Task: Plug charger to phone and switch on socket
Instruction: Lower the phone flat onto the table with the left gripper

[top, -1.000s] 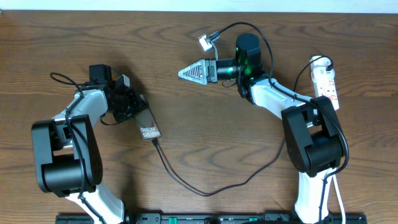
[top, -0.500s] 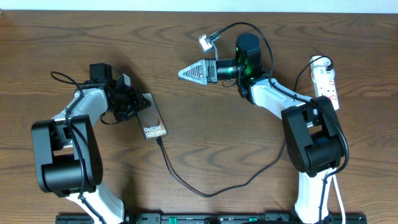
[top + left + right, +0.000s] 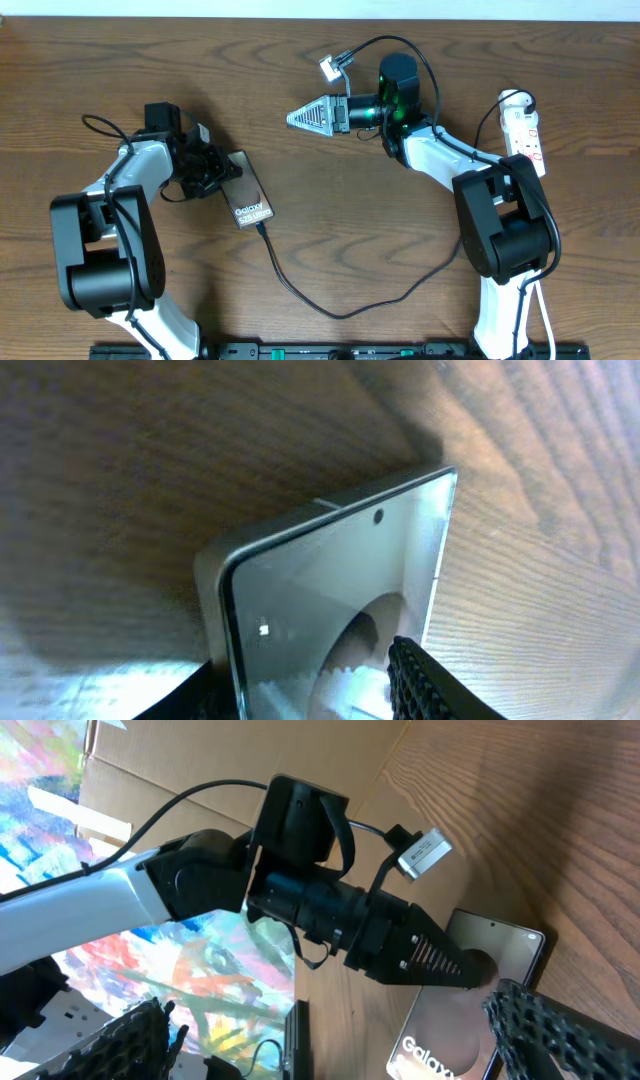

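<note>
- While the left tool (image 3: 220, 172) has opened around the phone (image 3: 252, 200) near the end opposite the cable, the slab lies angled on or just over the table (image 3: 330, 200).
- Plug tip of the charger (image 3: 335, 312) meets the phone's other short edge; whether it is seated I cannot tell.
- Fingers of the right tool (image 3: 297, 118) are spread wide and empty, well right of the phone.
- Far right of the phone: the socket (image 3: 526, 128).
- Judgement: phone rigid, glassy, likely slippery, so pinch across the long edges. Cable limp and light, so hold it at the stiff tip.
</note>
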